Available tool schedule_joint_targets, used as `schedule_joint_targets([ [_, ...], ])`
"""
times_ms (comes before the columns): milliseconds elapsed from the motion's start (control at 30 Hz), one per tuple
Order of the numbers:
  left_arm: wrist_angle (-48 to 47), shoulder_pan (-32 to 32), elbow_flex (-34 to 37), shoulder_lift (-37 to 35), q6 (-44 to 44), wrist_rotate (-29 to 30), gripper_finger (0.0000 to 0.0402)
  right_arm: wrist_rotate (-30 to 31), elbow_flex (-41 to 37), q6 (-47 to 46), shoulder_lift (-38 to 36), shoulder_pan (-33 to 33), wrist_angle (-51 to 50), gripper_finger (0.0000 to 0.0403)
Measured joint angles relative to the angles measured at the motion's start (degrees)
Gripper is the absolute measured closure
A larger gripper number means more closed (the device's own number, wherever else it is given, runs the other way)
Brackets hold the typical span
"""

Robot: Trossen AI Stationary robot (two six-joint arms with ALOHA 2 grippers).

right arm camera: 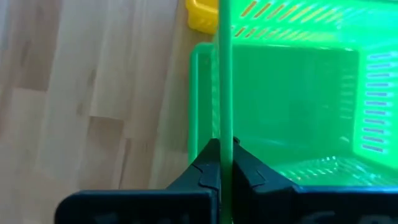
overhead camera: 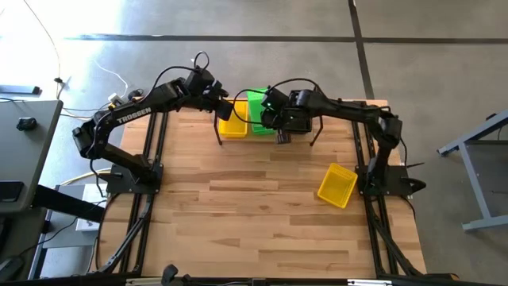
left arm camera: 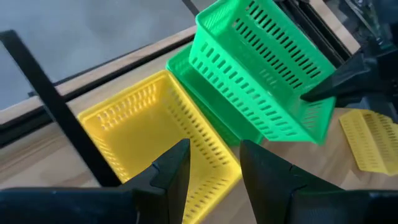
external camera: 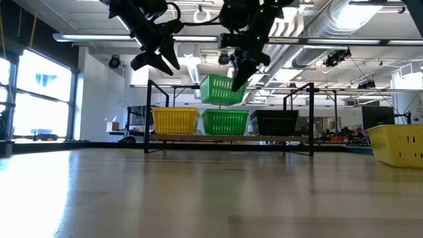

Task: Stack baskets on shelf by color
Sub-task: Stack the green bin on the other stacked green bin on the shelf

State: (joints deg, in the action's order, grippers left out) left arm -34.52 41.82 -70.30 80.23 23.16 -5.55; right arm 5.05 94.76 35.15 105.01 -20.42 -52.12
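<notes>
The bright green mesh-sided plastic basket (external camera: 223,89) hangs tilted just above its green twin (external camera: 225,121) on the light wooden shelf with the black wire frame (external camera: 228,139), since green belongs on green; my right pincer (right arm camera: 222,163) is pressed together on its thin rim. My left pincer (left arm camera: 212,163) hovers spread and empty over the yellow mesh basket (left arm camera: 155,134) beside it; another yellow basket (overhead camera: 337,184) waits well apart on the wooden tabletop (overhead camera: 254,214).

High view: right end effector (overhead camera: 279,119) and its arm cover the black basket and most of the green baskets (overhead camera: 255,102) on the shelf. Low view: loose yellow basket (external camera: 398,144) cut off by the right edge, arms cut off at the top. Right wrist: held green basket (right arm camera: 292,93) fills the right half of the frame, blurred up close, hiding part of the shelf below; only a corner of a yellow basket (right arm camera: 200,15) shows.
</notes>
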Motion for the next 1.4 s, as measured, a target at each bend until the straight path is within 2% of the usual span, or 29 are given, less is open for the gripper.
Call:
schedule_joint_targets([
  [533, -0.1, 0.0, 0.0, 0.0, 0.2, 1.3, 0.0273, -2.3, 0.0, 0.3, 3.7, -1.5, -0.5, 0.0403],
  [1000, 0.0, -0.2, 0.0, 0.0, 0.3, 1.8, 0.0273, -2.6, 0.0, -10.7, 5.0, -2.5, -2.1, 0.0403],
  [1400, 0.0, -0.2, 0.0, 0.0, 0.6, 1.7, 0.0273, -4.1, 0.0, -10.3, 5.0, -2.5, -1.9, 0.0400],
])
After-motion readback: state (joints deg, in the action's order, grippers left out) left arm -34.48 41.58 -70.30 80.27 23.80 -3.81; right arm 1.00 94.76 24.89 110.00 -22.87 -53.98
